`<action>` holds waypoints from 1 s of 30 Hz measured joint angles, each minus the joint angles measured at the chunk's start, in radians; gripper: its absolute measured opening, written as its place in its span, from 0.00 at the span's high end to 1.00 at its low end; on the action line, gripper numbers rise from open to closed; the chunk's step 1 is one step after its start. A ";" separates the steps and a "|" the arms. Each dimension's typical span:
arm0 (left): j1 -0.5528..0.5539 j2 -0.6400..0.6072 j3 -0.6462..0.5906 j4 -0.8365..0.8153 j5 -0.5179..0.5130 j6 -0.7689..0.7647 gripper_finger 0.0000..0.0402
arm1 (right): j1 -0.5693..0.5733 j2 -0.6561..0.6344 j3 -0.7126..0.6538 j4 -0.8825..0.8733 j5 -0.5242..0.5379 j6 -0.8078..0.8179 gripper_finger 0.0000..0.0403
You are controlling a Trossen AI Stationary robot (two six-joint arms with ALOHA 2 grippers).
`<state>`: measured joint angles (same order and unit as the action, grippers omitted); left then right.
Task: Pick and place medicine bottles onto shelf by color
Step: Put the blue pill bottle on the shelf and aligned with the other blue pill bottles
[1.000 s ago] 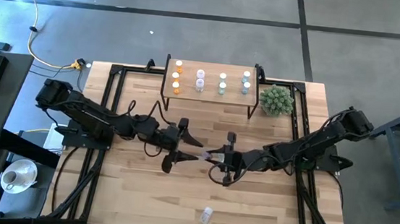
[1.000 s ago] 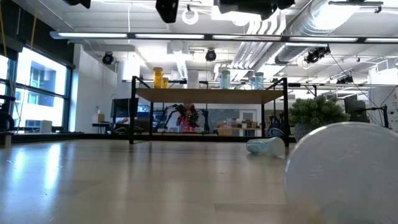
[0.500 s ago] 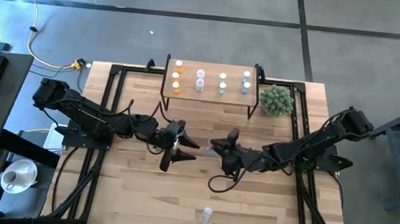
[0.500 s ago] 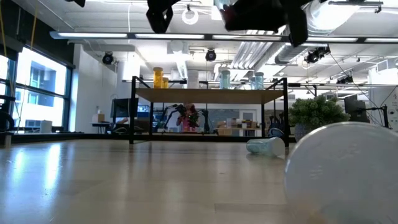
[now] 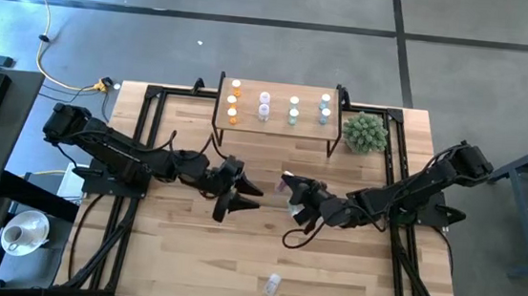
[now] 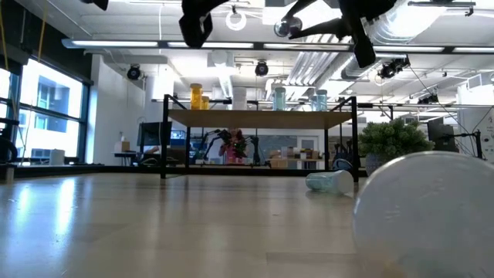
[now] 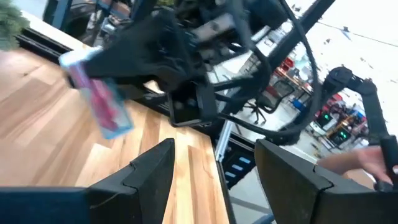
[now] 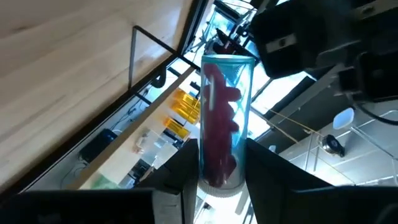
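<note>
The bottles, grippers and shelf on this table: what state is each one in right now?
Right gripper: shut on the pink bottle, raised off the table.
Left gripper: open, empty.
Shelf: bottles standing in colour columns.
Bottle near the front edge: lying down.

The wooden table [image 5: 187, 256] carries the shelf [image 5: 276, 120], a plant ball [image 5: 364, 132] and two fallen bottles [image 5: 272, 284].

Both claws hang close together over mid-surface [image 5: 180, 236], the left claw [image 5: 238, 196] just beside the right claw [image 5: 291, 191], crowding that gap. Bare wood lies open between them and the shelf [image 5: 276, 120]. The plant ball [image 5: 364, 132] stands beside the shelf's right end; a fallen bottle [image 5: 272, 284] lies near the front edge.
</note>
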<state>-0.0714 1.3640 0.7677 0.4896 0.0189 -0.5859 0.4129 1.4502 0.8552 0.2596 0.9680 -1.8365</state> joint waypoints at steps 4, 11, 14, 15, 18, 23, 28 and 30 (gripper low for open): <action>0.042 0.004 0.000 -0.016 0.002 -0.022 0.47 | 0.000 0.000 0.000 0.000 -0.001 -0.030 0.75; 0.123 0.054 0.001 -0.024 0.095 -0.067 0.47 | 0.000 0.001 0.000 0.000 -0.001 -0.053 0.75; 0.138 0.084 0.002 0.009 0.118 -0.067 0.47 | 0.000 0.001 0.000 0.000 -0.002 -0.053 0.75; 0.139 0.092 0.001 0.013 0.130 -0.068 0.47 | 0.000 0.001 0.000 0.000 -0.003 -0.053 0.75; 0.139 0.126 0.009 0.064 0.132 -0.069 0.47 | 0.000 0.001 0.000 0.000 -0.008 -0.053 0.75; 0.143 0.186 0.046 0.058 0.130 -0.069 0.47 | 0.000 0.001 0.000 0.003 -0.007 -0.049 0.75; 0.143 0.237 0.100 0.055 0.146 -0.059 0.47 | 0.000 0.001 0.000 0.016 -0.009 -0.049 0.75; 0.143 0.248 0.120 0.053 0.157 -0.058 0.47 | 0.000 0.001 0.000 0.019 -0.009 -0.049 0.75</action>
<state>0.0719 1.6123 0.8876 0.5427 0.1757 -0.6437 0.4133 1.4509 0.8555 0.2784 0.9592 -1.8851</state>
